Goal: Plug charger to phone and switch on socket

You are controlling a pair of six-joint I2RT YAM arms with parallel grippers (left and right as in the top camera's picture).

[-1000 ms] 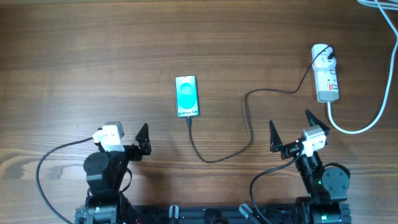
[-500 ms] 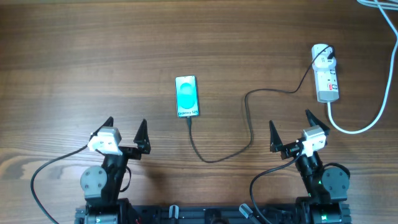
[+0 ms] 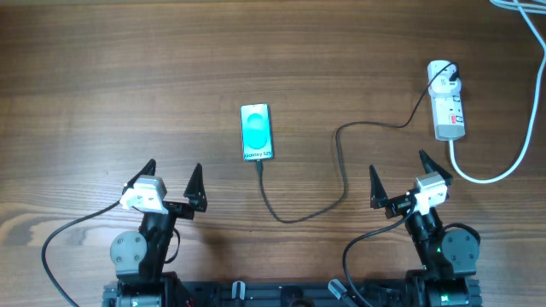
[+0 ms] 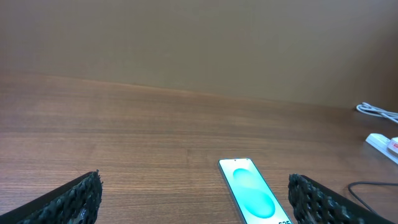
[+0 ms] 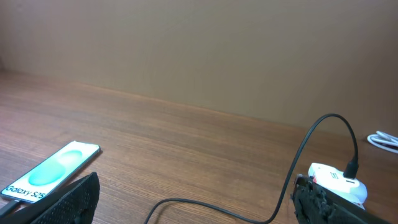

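Note:
The phone [image 3: 257,132] lies flat mid-table, screen lit blue-green, with dark "Galaxy S25" text at its near end. The dark grey charger cable [image 3: 341,162] runs from the phone's near end in a loop to its plug in the white socket strip [image 3: 446,111] at the far right. The strip's red switch [image 3: 455,118] is visible. My left gripper [image 3: 172,179] is open and empty, near the front edge, left of the phone [image 4: 254,193]. My right gripper [image 3: 398,173] is open and empty, near the cable [image 5: 249,211], with the socket [image 5: 339,180] ahead on its right.
The socket's thick white cord [image 3: 512,162] loops along the right edge and off the top right corner. Bare wooden table [image 3: 128,77] stretches across the left and back. A plain wall stands behind the table in both wrist views.
My left arm rose and turned slightly, its fingers spreading into view. The right arm, phone, cable and socket have not moved.

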